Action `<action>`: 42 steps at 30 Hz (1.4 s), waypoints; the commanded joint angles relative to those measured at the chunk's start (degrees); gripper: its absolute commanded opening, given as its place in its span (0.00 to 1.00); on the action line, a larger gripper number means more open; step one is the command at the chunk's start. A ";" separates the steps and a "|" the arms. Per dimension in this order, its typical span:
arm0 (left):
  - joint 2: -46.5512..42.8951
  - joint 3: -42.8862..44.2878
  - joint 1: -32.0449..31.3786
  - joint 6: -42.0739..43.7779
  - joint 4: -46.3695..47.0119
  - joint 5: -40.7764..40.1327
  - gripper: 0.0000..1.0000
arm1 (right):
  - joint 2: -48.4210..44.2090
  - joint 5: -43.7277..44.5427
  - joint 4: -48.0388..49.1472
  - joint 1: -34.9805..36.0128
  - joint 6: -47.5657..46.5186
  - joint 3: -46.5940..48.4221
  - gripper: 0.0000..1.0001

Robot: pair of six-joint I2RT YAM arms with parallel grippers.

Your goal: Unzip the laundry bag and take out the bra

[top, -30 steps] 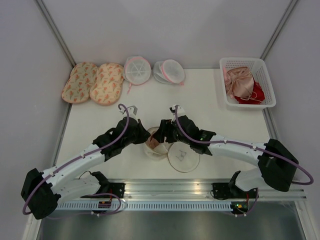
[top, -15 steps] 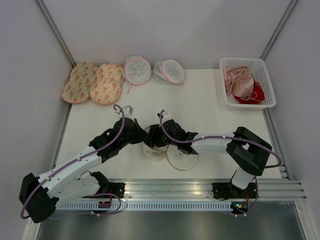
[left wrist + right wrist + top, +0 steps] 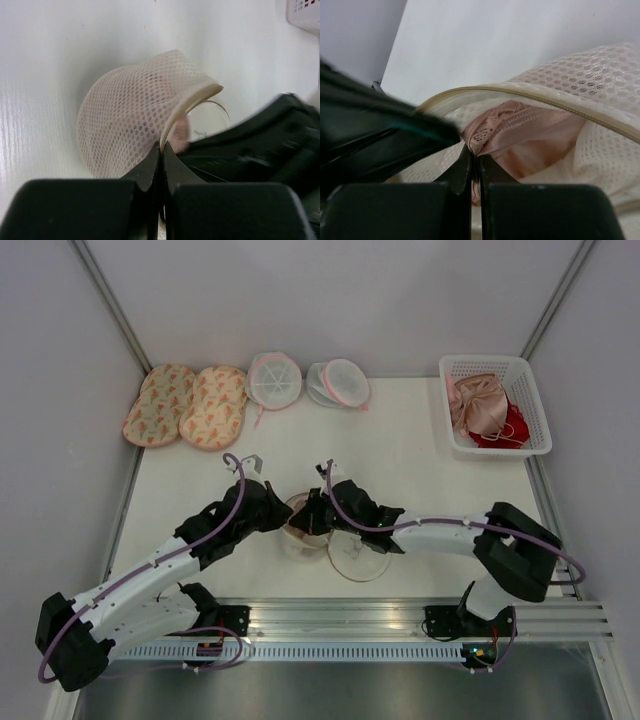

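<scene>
The laundry bag [image 3: 358, 552] lies on the table [image 3: 420, 470] near the front, between the two arms; it is open like a shell; one half lies flat on the table and the other half stands up. The bra [image 3: 535, 135] is inside the bag; it is pink and shiny, and it peeks out under the tan rim. The right jaws are pinched tight on the lacy edge of the bra; the left jaws are squeezed tight on the rim of the raised half of the bag. At the back of the table sit two peach flower bags [image 3: 185, 405] and two round white bags with pink trim [image 3: 305, 380]; a white basket [image 3: 490, 362] at the back right holds pink and red clothes [image 3: 480, 405].
</scene>
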 commanded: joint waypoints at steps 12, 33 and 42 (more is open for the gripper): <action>1.25 0.54 0.09 -1.11 1.79 0.19 0.02 | -26.23 -8.44 -12.31 0.23 -8.12 -2.42 0.01; 0.73 -0.08 0.09 -2.60 4.60 3.80 0.02 | -13.40 27.23 1.95 -3.72 -19.11 14.44 0.01; -0.76 -1.57 0.09 -2.07 4.52 2.74 0.02 | -12.61 38.13 -18.27 -22.17 -21.65 29.30 0.00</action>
